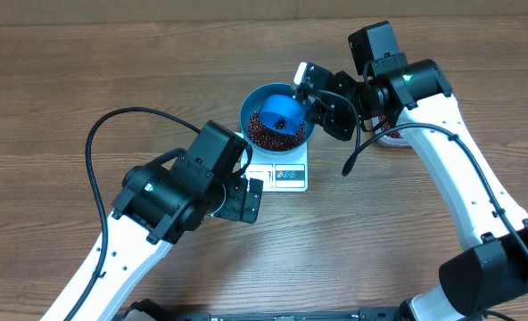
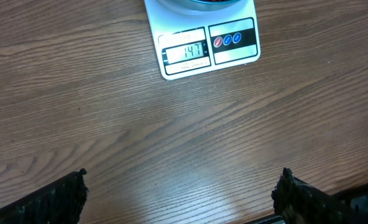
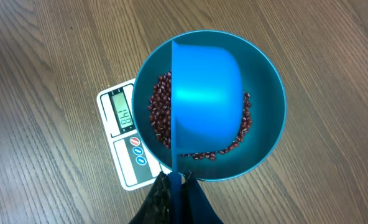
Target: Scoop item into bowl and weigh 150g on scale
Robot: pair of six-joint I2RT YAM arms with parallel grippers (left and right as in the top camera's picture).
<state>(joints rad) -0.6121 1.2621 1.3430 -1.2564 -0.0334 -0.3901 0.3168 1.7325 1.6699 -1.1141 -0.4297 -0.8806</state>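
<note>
Overhead: fixed high, looks straight down on the table (image 1: 59, 80). Wide and distant, with both arms in frame; the scale (image 1: 286, 174) and bowl (image 1: 266, 96) sit small, just right of centre.

Left wrist: low over the near wood, facing far and down. Left gripper (image 2: 181, 202) fills the bottom corners. The scale's (image 2: 234, 57) display edge is at the frame top, the bowl (image 2: 196, 4) only a sliver.

Right wrist: close above the bowl (image 3: 274, 87), looking straight down. Scoop (image 3: 206, 93) fills mid-frame, right gripper (image 3: 176, 182) sits at the bottom edge, scale (image 3: 119, 155) pokes out left.

Shared: the scale's display end shows in all three. The whole bowl shows in overhead and right wrist only.
</note>
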